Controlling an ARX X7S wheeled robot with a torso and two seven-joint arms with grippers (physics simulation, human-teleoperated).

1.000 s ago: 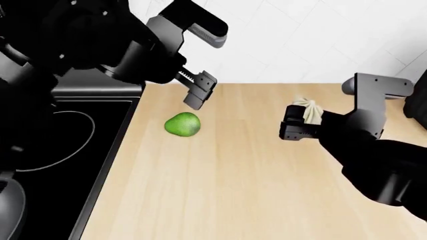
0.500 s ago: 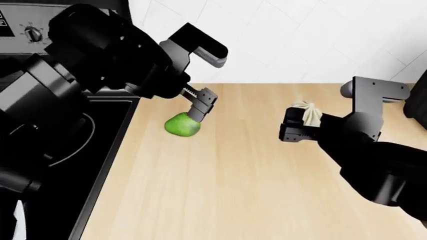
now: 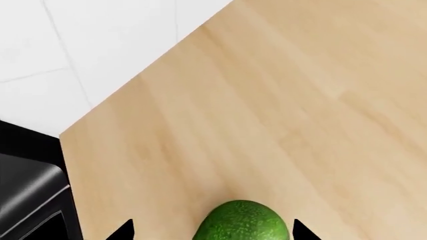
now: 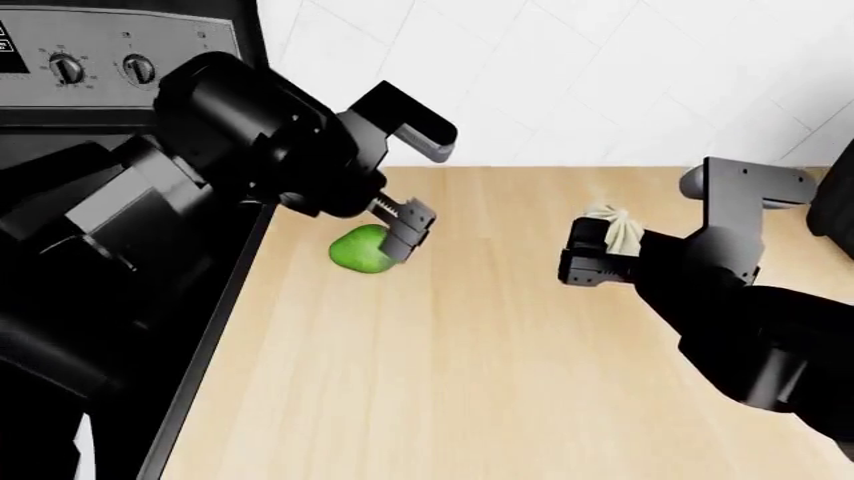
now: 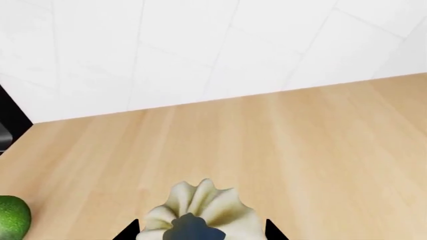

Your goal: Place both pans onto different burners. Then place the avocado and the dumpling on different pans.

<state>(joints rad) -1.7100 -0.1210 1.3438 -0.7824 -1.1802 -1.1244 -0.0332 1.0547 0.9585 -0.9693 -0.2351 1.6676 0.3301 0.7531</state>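
Two small rounds: smooth avocado, pleated dumpling.

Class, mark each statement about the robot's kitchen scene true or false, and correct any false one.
1. The avocado lies on the wooden counter. True.
2. The dumpling sits in a pan. False: it is at the right gripper, over the counter; no pan is in view.
3. The left gripper is at the avocado. True: its fingertips show on both sides of the fruit in the left wrist view.
4. The avocado and dumpling touch. False: bare counter lies between them.
5. The stove has knobs. True.
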